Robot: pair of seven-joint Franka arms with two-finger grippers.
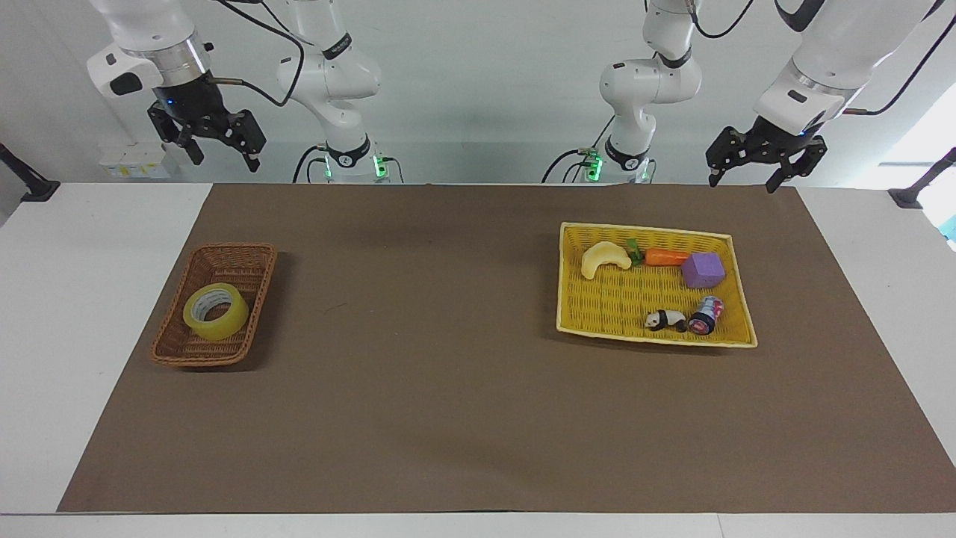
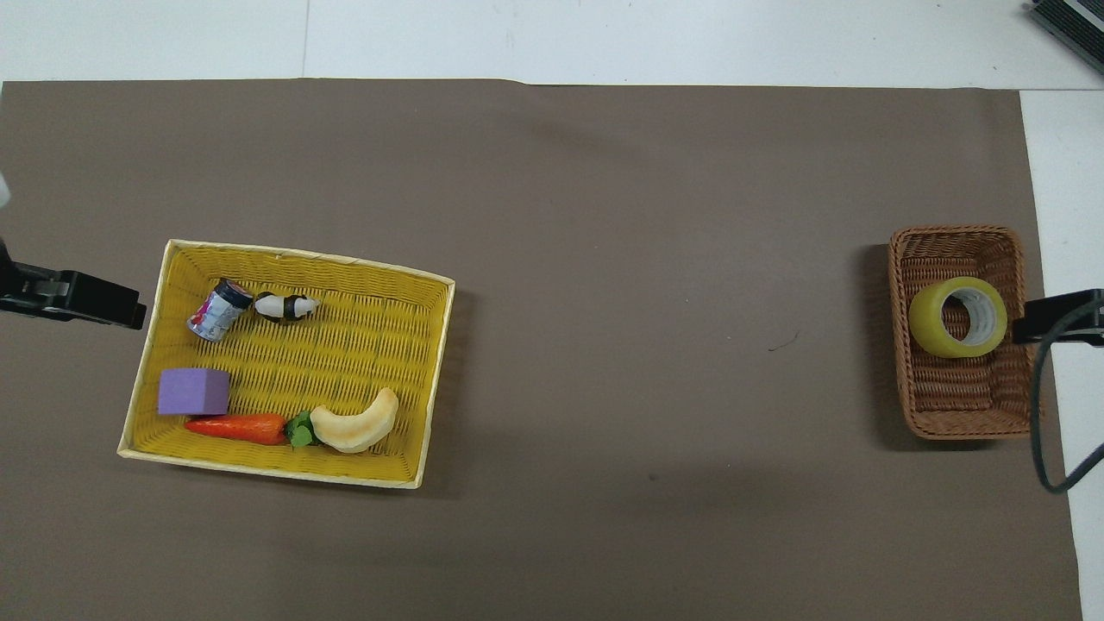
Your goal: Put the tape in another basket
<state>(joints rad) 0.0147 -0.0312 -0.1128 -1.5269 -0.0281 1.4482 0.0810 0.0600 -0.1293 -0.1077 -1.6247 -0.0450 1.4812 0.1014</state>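
The tape (image 1: 216, 311) lies flat in the small brown wicker basket (image 1: 240, 252) toward the right arm's end of the table. It also shows in the overhead view (image 2: 957, 316), in the basket (image 2: 959, 416). My right gripper (image 1: 225, 161) is open and empty, raised high in the air. In the overhead view part of it (image 2: 1057, 317) shows just beside the basket's rim, level with the tape. My left gripper (image 1: 743, 183) is open and empty, and waits raised over the mat's edge by the yellow tray.
A flat yellow woven tray (image 1: 644, 229) toward the left arm's end holds a pale crescent toy (image 1: 603, 258), a carrot (image 1: 665, 257), a purple block (image 1: 703, 270), a panda figure (image 1: 665, 320) and a small can (image 1: 706, 314). A brown mat (image 1: 448, 359) covers the table.
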